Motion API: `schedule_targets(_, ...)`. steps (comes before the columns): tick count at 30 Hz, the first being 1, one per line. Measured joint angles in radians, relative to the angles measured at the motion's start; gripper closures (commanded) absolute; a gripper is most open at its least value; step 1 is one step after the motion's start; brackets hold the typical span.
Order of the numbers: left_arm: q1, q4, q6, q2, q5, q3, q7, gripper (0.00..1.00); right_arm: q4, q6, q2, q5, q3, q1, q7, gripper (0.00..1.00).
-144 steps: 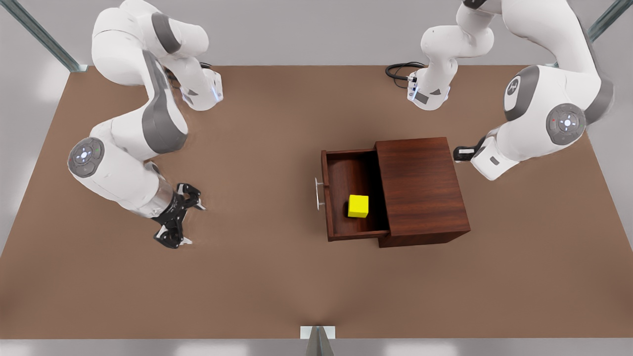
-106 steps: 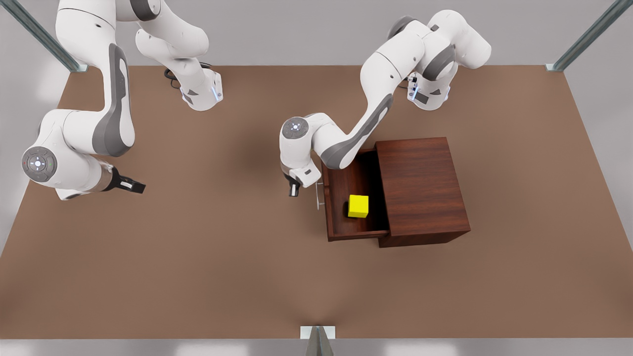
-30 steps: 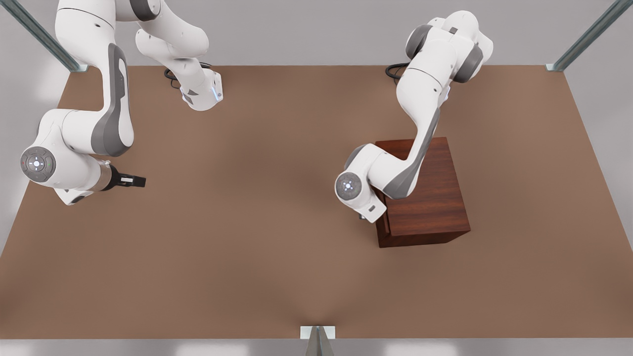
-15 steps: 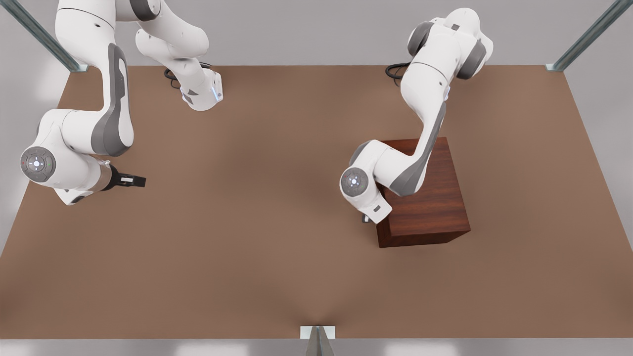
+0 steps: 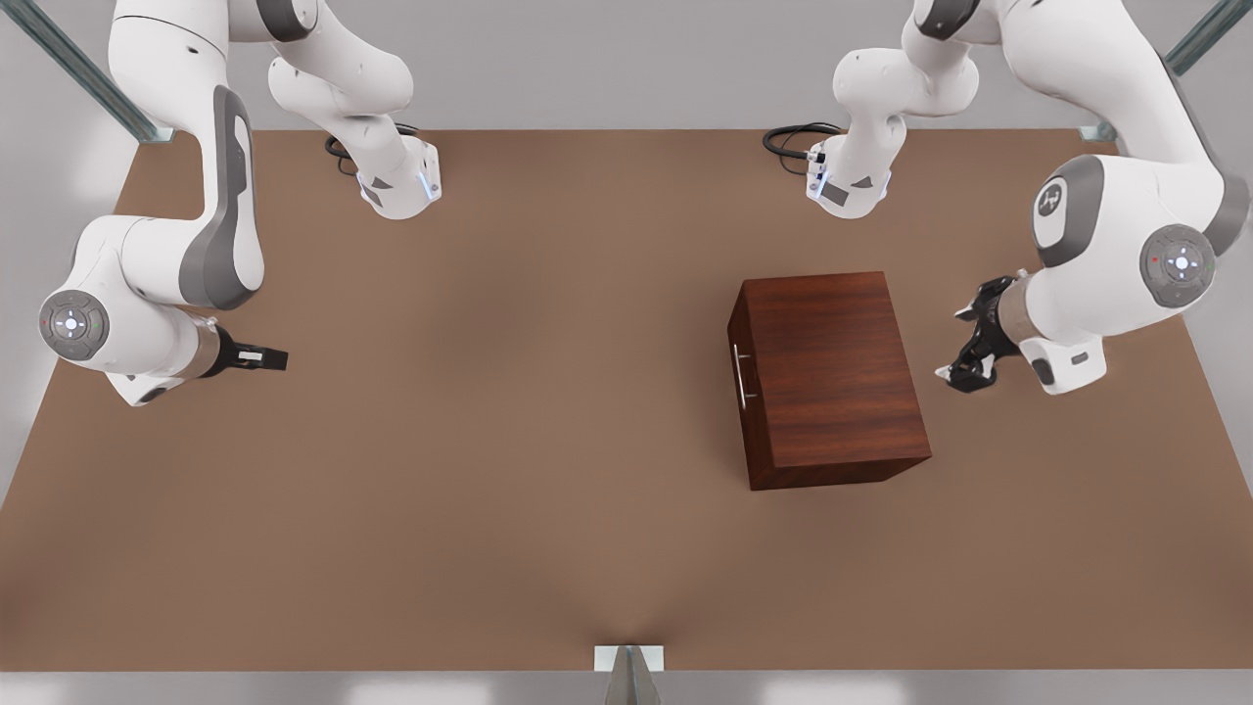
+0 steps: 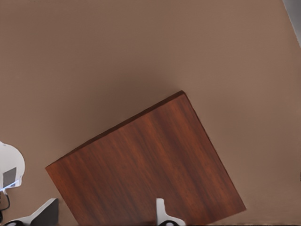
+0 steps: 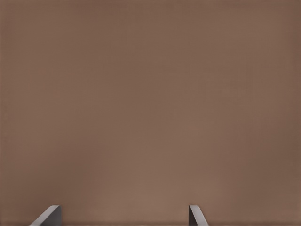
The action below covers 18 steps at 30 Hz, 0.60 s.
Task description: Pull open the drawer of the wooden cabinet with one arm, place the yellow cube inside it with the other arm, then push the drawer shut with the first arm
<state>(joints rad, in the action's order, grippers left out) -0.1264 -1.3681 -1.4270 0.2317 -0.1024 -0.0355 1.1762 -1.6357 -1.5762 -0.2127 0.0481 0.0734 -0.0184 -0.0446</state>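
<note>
Drawer: the drawer [image 5: 737, 323] sat flush in the wooden cabinet [image 5: 832, 362], and its silver handle [image 5: 745, 377] faced the worktop's edge on the front view's left.

Cabinet: it stood on the worktop [image 5: 509, 490], nearer the edge on the front view's right than the one on the left.

Yellow cube: by my judgement it was shut inside the drawer, hidden behind the front panel.

My left claw: the left gripper [image 5: 967, 343] hung with its fingers spread, between the cabinet's back and the worktop's edge on the front view's right. It was close to the cabinet but not touching it. My left wrist view looked down on the cabinet's plain top.

My right claw: the right gripper [image 5: 264, 359] waited near the worktop's edge on the front view's left, well apart from the cabinet. Its fingers [image 7: 49, 214] were set wide over bare worktop.

Progress: the task looked finished to me, with nothing left to grasp.

Risk one: my left claw was the nearer danger. A careless swing toward the cabinet's back could shove the whole box along the worktop.

Risk two: such a jolt could slide the drawer out a little, undoing the closure.

Risk three: I could not tell whether the front panel was seated fully home. A thin gap would leave it free to creep open.
</note>
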Motion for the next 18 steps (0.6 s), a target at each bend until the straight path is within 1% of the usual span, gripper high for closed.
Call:
schedule_targets(5, -0.058, 0.028, -0.052, 0.022, -0.007, 0.007, -0.297, 0.00, 0.000, 0.000, 0.000, 0.000, 0.000, 0.000, 0.001, 0.00)
schedule_targets(11, -0.057, 0.030, -0.075, 0.025, -0.003, 0.004, -0.559, 0.00, 0.000, 0.000, 0.000, 0.000, 0.000, 0.000, 0.001, 0.00)
schedule_targets(18, -0.051, 0.027, -0.083, 0.024, 0.000, -0.001, -0.771, 0.00, 0.000, 0.001, 0.000, 0.000, 0.000, 0.000, 0.002, 0.00)
